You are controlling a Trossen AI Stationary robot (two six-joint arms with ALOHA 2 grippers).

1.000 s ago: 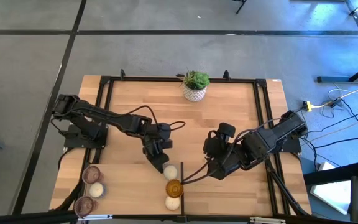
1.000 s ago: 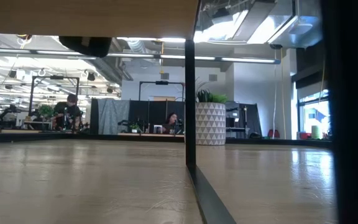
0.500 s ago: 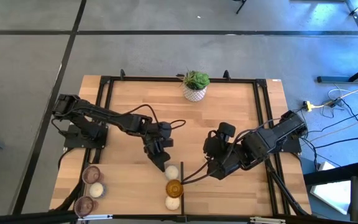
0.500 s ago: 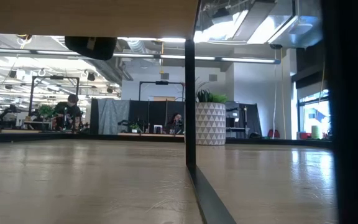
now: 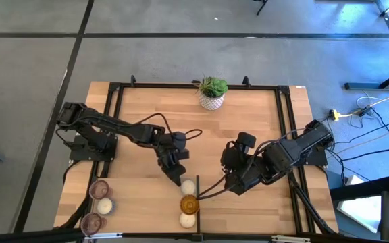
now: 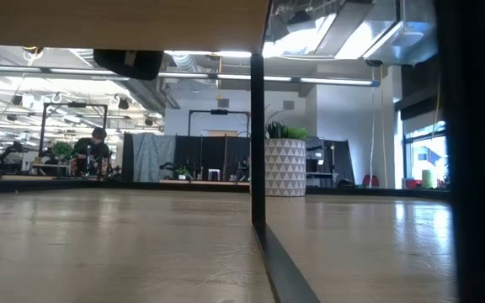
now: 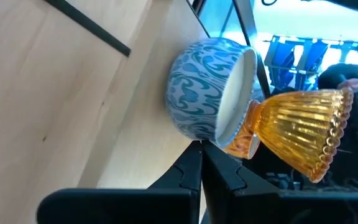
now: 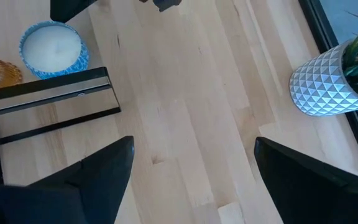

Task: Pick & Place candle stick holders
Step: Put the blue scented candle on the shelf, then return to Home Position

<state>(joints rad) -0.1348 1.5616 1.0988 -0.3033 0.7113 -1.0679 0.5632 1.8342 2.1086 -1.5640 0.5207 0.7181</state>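
Looking straight down, the high view showed the left gripper (image 5: pixel 175 177) clenched on nothing, its tips just beside a white candle holder (image 5: pixel 187 186) near the table's (image 5: pixel 248 128) front edge. An amber glass holder (image 5: pixel 189 202) sat just in front of that one, and another white holder (image 5: pixel 188 219) lay at the edge. Three more holders, two pinkish-purple (image 5: pixel 99 188) (image 5: pixel 92 221) and one white (image 5: pixel 105 204), were grouped at the front left corner. The right gripper (image 5: pixel 229 177) hovered to the right of the middle trio, fingers spread and empty. A potted plant (image 5: pixel 213 92) stood at the far edge.

The low view showed only bare tabletop, a dark upright post (image 6: pixel 258 118) and the white patterned pot (image 6: pixel 285 167) beyond; no holders appeared.

The left wrist view showed closed fingertips (image 7: pixel 199 163) right by a blue-patterned white candle holder (image 7: pixel 211 88), the ribbed amber holder (image 7: pixel 301 131) touching it behind.

The right wrist view showed wide-apart fingers (image 8: pixel 101 163), the blue-patterned holder (image 8: pixel 53 49) and the plant pot (image 8: pixel 322 79) well apart.
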